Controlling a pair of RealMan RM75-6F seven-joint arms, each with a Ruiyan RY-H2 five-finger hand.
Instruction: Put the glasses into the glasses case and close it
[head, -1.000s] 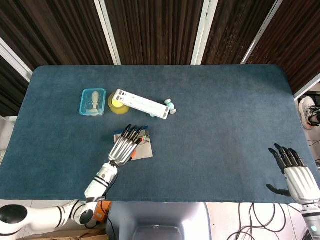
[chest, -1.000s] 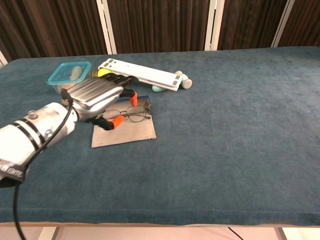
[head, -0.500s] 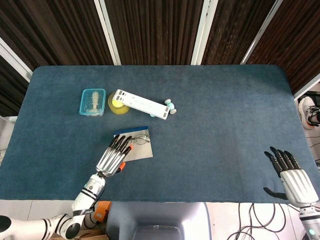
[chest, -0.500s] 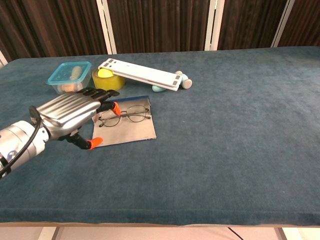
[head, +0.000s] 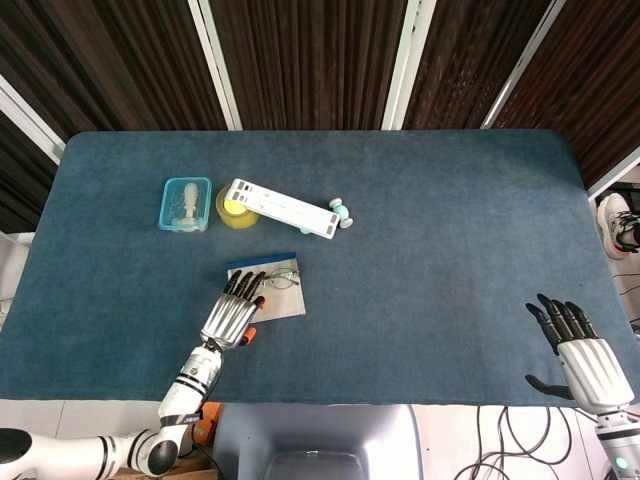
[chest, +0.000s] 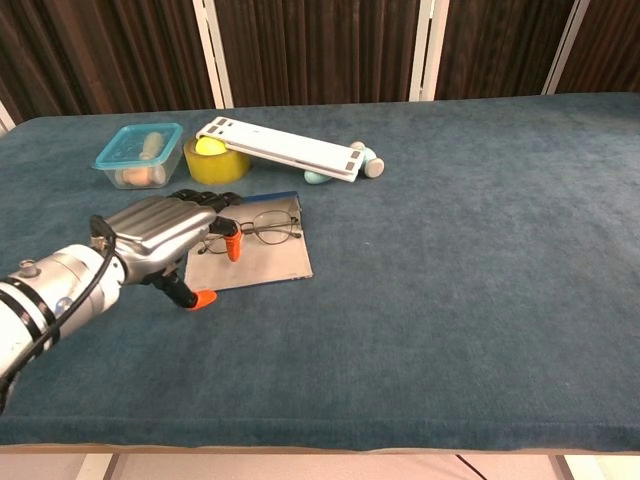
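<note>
The thin-framed glasses lie folded on the flat grey glasses case, which has a blue far edge and lies open on the cloth. In the head view the glasses sit on the far part of the case. My left hand rests low over the case's left side with its fingers apart. One orange fingertip is next to the left lens, and the hand holds nothing. My right hand hovers with spread fingers at the table's near right corner, seen only in the head view.
At the back left stand a clear box with a blue lid and a yellow roll. A long white strip leans across the roll. Small teal pieces lie at its right end. The blue cloth table spreads to the right.
My left hand drew back from over the glasses toward the near edge, then edged forward onto the case's left side. The glasses stayed put. My right hand sank slightly nearer.
</note>
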